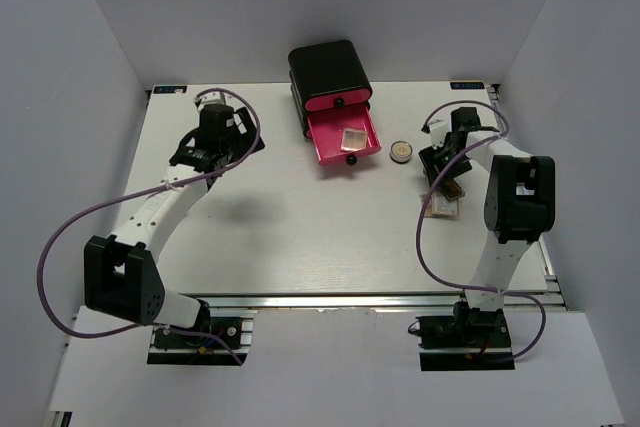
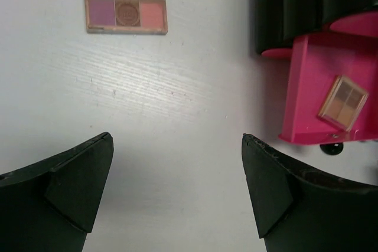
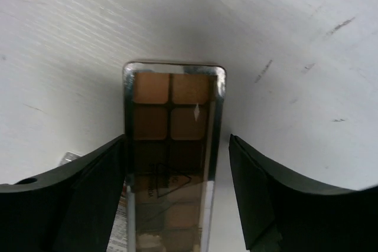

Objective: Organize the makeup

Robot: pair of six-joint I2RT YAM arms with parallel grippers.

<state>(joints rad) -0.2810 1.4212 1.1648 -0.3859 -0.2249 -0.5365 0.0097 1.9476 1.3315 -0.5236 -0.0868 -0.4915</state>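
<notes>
A brown rectangular palette [image 3: 171,122] lies lengthwise between my right gripper's [image 3: 176,138] fingers. The left finger touches its edge and a gap shows at the right finger, so the jaws are open around it. In the top view this gripper [image 1: 443,169] is at the right of the table. A round gold compact [image 1: 401,153] lies left of it. My left gripper [image 2: 177,140] is open and empty above bare table. A three-colour purple and pink palette [image 2: 125,13] lies ahead of it. A small square palette [image 2: 343,102] lies in the open pink drawer [image 2: 307,81].
The black box [image 1: 330,72] with pink drawers stands at the back centre, its lowest drawer [image 1: 325,139] pulled out. A printed flat packet [image 1: 441,208] lies under the brown palette's near end. White walls close in the table on three sides.
</notes>
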